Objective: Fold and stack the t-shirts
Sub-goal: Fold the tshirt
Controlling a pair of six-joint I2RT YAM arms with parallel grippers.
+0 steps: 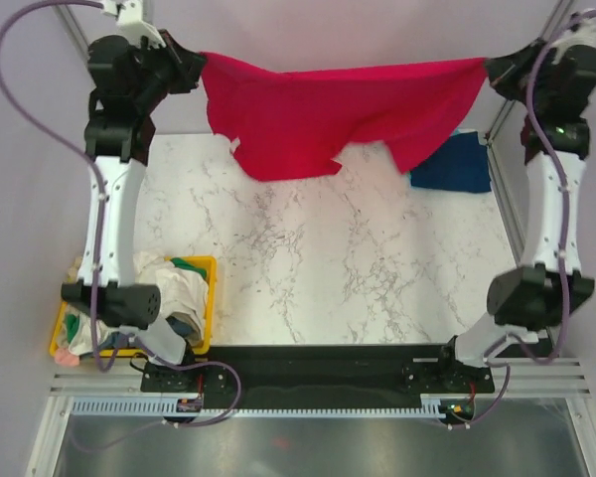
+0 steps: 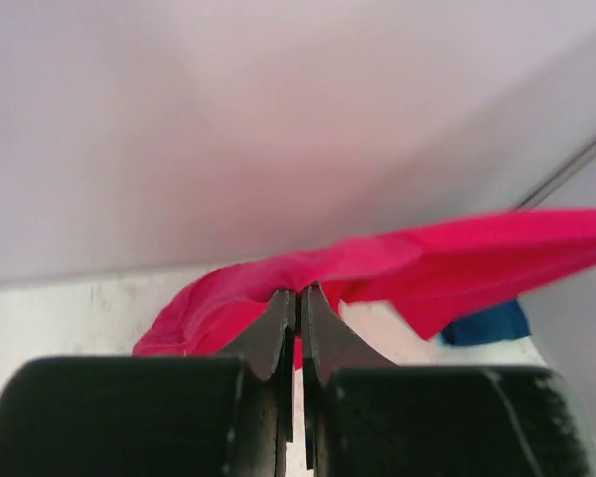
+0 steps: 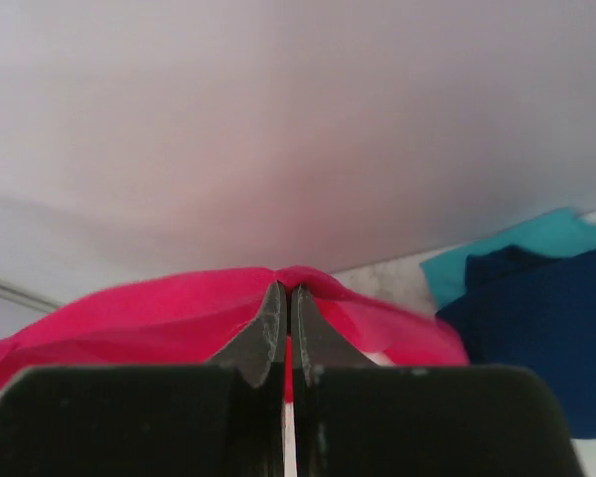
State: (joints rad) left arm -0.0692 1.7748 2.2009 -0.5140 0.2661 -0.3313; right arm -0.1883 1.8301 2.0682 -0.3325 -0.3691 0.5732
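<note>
A crimson red t-shirt (image 1: 328,109) hangs stretched in the air across the far side of the table, between my two grippers. My left gripper (image 1: 201,62) is shut on its left corner; the cloth is pinched between the jaws in the left wrist view (image 2: 299,290). My right gripper (image 1: 489,68) is shut on its right corner, with cloth pinched in the right wrist view (image 3: 284,288). The shirt's lower edge sags toward the marble table (image 1: 318,258). A folded navy blue t-shirt (image 1: 454,167) lies at the far right on a teal t-shirt (image 3: 521,243).
A yellow plastic bin (image 1: 207,298) at the near left holds crumpled cream, green and blue t-shirts (image 1: 169,283). Metal frame posts stand at the far corners. The arm bases sit on a black rail (image 1: 318,370) at the near edge.
</note>
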